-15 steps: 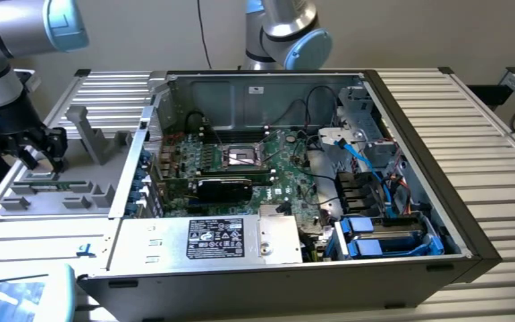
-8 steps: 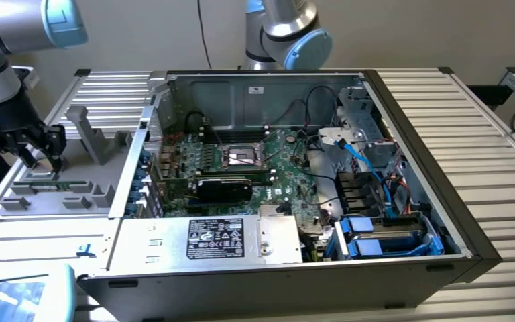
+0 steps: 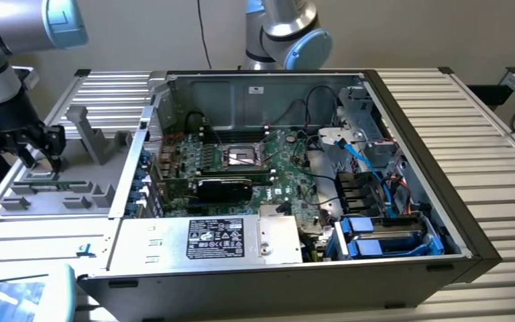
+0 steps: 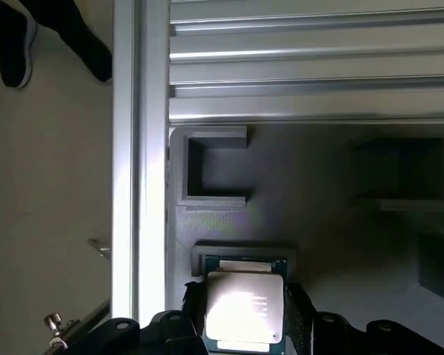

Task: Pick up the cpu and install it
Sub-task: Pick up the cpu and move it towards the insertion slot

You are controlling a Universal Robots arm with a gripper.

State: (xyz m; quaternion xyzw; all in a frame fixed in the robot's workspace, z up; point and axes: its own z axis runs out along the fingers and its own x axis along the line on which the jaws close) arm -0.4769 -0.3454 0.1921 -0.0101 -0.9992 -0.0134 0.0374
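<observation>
The cpu [image 4: 244,307], a flat square chip with a shiny silver lid and a thin green edge, sits at a shallow pocket of the grey holder block [image 4: 318,222]. My gripper [image 4: 246,314] has a black finger [image 4: 300,310] against each side of the chip and is shut on it. In the exterior view the gripper [image 3: 41,164] hangs low over that grey holder [image 3: 61,194] at the exterior view's left, outside the computer case. The black square socket [image 3: 242,158] lies on the motherboard inside the open case, well to the exterior view's right of the gripper.
The open case has tall metal walls [image 3: 141,168], cables and blue drive trays [image 3: 383,241] and a silver labelled power box [image 3: 212,239]. A second arm [image 3: 284,33] stands behind the case. Ribbed aluminium table [image 4: 311,66] surrounds the holder; a screen [image 3: 11,295] sits near the front corner.
</observation>
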